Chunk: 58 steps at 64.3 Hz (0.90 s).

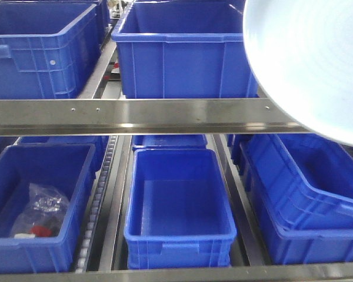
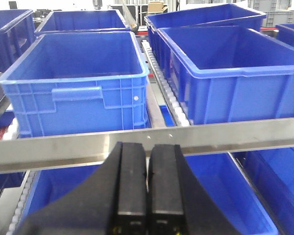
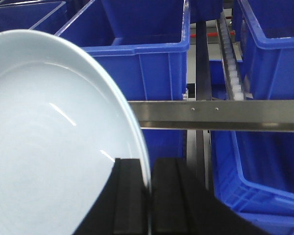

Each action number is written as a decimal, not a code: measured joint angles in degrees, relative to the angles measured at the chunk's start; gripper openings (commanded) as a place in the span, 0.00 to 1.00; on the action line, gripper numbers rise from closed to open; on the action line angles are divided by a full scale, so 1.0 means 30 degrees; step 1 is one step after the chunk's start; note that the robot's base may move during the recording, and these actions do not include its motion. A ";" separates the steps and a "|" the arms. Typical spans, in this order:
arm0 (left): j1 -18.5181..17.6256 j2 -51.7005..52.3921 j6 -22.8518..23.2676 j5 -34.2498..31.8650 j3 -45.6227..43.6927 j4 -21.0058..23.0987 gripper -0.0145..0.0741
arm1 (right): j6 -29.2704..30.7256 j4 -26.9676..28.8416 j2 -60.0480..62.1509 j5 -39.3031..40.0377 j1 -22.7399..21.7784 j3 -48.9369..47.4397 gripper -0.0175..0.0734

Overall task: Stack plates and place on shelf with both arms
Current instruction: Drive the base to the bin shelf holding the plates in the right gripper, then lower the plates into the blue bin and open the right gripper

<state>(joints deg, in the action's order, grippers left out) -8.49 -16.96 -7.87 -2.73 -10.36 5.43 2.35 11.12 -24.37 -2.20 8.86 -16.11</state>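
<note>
- Right gripper, bottom centre of the right wrist view: its two black fingers pinch the rim of a pale plate, and the plate's edge runs up between them.
- The plate fills the left half of that view, glossy with faint rings on its face. It covers the left end of the steel rail behind it. I cannot tell whether a second plate lies against it.
- Left gripper, bottom centre of the left wrist view: the fingers are pressed together with only a thin seam between them and nothing in their grip. The tips overlap the rail in the picture.
- In the front view the plate takes the upper right corner, tilted and off any surface. It is in front of the shelf and hides the right end of the rail and a corner of an upper crate.
- Blue crates stand open on two levels, above and below the rail.
- The lower-left crate in the front view holds a clear bag with something red and white in it.
- White rollers run between the two near crates in the left wrist view, at upper centre.
</note>
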 measured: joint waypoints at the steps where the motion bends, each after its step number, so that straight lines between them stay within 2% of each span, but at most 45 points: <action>1: 0.0000 0.0000 0.0000 0.0000 0.0000 0.0000 0.26 | 0.0000 0.0000 0.0000 0.0000 0.0000 0.0000 0.23; 58: 0.0000 0.0000 0.0000 0.0000 0.0000 0.0000 0.26 | 0.0004 0.0000 0.0000 0.0000 0.0000 0.0000 0.23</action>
<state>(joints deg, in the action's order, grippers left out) -8.49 -16.96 -7.87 -2.73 -10.36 5.43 2.36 11.12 -24.37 -2.20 8.86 -16.11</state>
